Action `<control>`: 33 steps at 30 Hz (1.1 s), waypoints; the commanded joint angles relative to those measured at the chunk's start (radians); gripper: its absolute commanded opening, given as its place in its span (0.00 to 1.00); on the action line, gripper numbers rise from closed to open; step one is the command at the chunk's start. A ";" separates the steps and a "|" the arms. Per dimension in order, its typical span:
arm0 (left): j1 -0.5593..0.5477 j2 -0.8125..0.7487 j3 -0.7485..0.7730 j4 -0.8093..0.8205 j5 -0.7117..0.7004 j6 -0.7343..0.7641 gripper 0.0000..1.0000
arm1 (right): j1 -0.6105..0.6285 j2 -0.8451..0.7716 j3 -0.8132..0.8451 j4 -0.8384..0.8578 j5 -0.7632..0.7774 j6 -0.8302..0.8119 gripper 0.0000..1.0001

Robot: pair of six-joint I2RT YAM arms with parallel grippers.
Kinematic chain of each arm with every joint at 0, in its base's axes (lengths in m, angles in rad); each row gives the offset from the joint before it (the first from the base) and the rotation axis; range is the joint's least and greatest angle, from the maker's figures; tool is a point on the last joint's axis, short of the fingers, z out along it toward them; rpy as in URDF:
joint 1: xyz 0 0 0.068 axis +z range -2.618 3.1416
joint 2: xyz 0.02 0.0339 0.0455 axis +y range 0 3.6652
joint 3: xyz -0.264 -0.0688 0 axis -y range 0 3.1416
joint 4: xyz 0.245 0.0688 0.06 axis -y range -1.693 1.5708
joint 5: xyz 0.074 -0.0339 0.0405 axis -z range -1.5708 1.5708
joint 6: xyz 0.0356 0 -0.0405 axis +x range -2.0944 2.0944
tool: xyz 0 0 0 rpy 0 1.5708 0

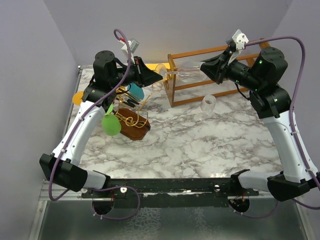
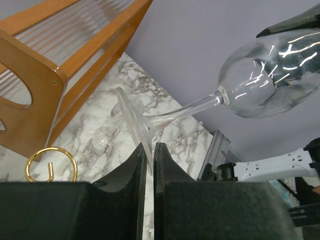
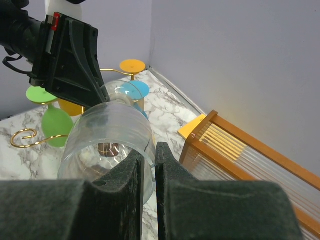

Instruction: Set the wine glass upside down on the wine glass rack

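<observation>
Two grippers share the clear wine glass (image 2: 265, 85) in mid-air beside the orange wooden frame (image 2: 85, 55): left gripper (image 2: 148, 155) pinched narrow on the edge of its foot, right gripper (image 3: 148, 155) pinched narrow over the bowl's rim. Reads as a hand-over, so most of the job is left: glass not yet inverted, and well apart from the wine glass rack (image 1: 132, 121) under the left arm. A green glass (image 1: 111, 125) and a blue glass (image 1: 136, 91) crowd the rack's gold arms; another clear glass (image 1: 208, 104) lies near the frame.
</observation>
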 commanded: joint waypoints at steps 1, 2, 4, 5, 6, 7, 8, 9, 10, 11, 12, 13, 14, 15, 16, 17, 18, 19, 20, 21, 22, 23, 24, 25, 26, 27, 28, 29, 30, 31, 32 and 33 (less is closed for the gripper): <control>-0.005 -0.007 0.017 0.021 -0.003 0.033 0.00 | -0.005 -0.022 -0.026 0.063 -0.059 0.008 0.01; -0.004 -0.011 0.014 0.021 -0.012 0.036 0.00 | -0.005 -0.028 -0.040 0.070 -0.063 0.007 0.01; -0.004 -0.015 0.020 0.010 -0.023 0.059 0.00 | -0.005 -0.033 -0.051 0.068 -0.068 -0.001 0.06; -0.005 -0.011 0.039 -0.013 -0.030 0.088 0.00 | -0.004 -0.032 -0.050 0.062 -0.065 -0.007 0.09; -0.004 -0.007 0.049 -0.029 -0.041 0.106 0.00 | -0.005 -0.032 -0.054 0.056 -0.063 -0.012 0.12; -0.005 -0.007 0.051 -0.037 -0.065 0.113 0.00 | -0.005 -0.035 -0.063 0.055 -0.063 -0.017 0.16; -0.003 -0.009 0.052 -0.041 -0.085 0.119 0.00 | -0.005 -0.040 -0.075 0.058 -0.067 -0.020 0.21; 0.001 -0.010 0.052 -0.045 -0.098 0.123 0.00 | -0.004 -0.048 -0.085 0.063 -0.069 -0.021 0.25; 0.005 -0.012 0.057 -0.054 -0.106 0.131 0.00 | -0.005 -0.051 -0.088 0.062 -0.071 -0.026 0.29; 0.006 -0.009 0.069 -0.074 -0.118 0.150 0.00 | -0.004 -0.052 -0.084 0.053 -0.069 -0.033 0.33; 0.006 -0.006 0.082 -0.100 -0.141 0.170 0.00 | -0.004 -0.051 -0.080 0.041 -0.069 -0.042 0.37; 0.007 -0.001 0.089 -0.113 -0.160 0.183 0.00 | -0.004 -0.053 -0.082 0.034 -0.068 -0.050 0.40; 0.007 -0.002 0.090 -0.118 -0.176 0.190 0.00 | -0.004 -0.057 -0.088 0.032 -0.067 -0.054 0.43; 0.010 -0.003 0.090 -0.123 -0.189 0.197 0.00 | -0.004 -0.063 -0.097 0.034 -0.066 -0.058 0.48; 0.012 -0.005 0.093 -0.129 -0.199 0.210 0.00 | -0.004 -0.069 -0.103 0.035 -0.062 -0.061 0.53; 0.015 -0.006 0.100 -0.142 -0.211 0.229 0.00 | -0.005 -0.072 -0.103 0.031 -0.051 -0.067 0.58; 0.016 -0.006 0.113 -0.162 -0.228 0.253 0.00 | -0.004 -0.074 -0.101 0.023 -0.038 -0.076 0.61; 0.015 -0.005 0.124 -0.180 -0.248 0.277 0.00 | -0.004 -0.078 -0.100 0.013 -0.026 -0.086 0.64; 0.016 -0.009 0.128 -0.189 -0.269 0.294 0.00 | -0.004 -0.084 -0.105 0.007 -0.012 -0.094 0.67; 0.019 -0.016 0.128 -0.194 -0.285 0.307 0.00 | -0.005 -0.093 -0.115 0.008 0.001 -0.103 0.69; 0.023 -0.022 0.132 -0.200 -0.300 0.320 0.00 | -0.004 -0.103 -0.126 0.008 0.016 -0.115 0.72; 0.024 -0.023 0.145 -0.215 -0.320 0.347 0.00 | -0.004 -0.110 -0.130 0.004 0.034 -0.132 0.75; 0.025 -0.022 0.165 -0.239 -0.347 0.379 0.00 | -0.004 -0.115 -0.132 -0.007 0.054 -0.144 0.77; 0.026 -0.023 0.184 -0.257 -0.380 0.413 0.00 | -0.005 -0.123 -0.135 -0.016 0.077 -0.158 0.78; 0.025 -0.027 0.196 -0.270 -0.416 0.444 0.00 | -0.004 -0.131 -0.145 -0.020 0.098 -0.172 0.81; 0.026 -0.032 0.204 -0.275 -0.452 0.470 0.00 | -0.004 -0.141 -0.157 -0.022 0.116 -0.188 0.83; 0.025 -0.035 0.216 -0.283 -0.483 0.498 0.00 | -0.004 -0.151 -0.172 -0.023 0.130 -0.207 0.85; 0.025 -0.035 0.231 -0.298 -0.512 0.527 0.00 | -0.004 -0.157 -0.183 -0.028 0.145 -0.226 0.86; 0.025 -0.031 0.253 -0.315 -0.547 0.552 0.00 | -0.005 -0.159 -0.189 -0.039 0.158 -0.247 0.87; 0.025 -0.029 0.274 -0.328 -0.583 0.576 0.00 | -0.004 -0.160 -0.196 -0.050 0.161 -0.267 0.88; 0.026 -0.028 0.287 -0.333 -0.621 0.599 0.00 | -0.004 -0.161 -0.205 -0.060 0.156 -0.293 0.89; 0.026 -0.032 0.297 -0.333 -0.656 0.634 0.00 | -0.004 -0.163 -0.220 -0.068 0.141 -0.322 0.90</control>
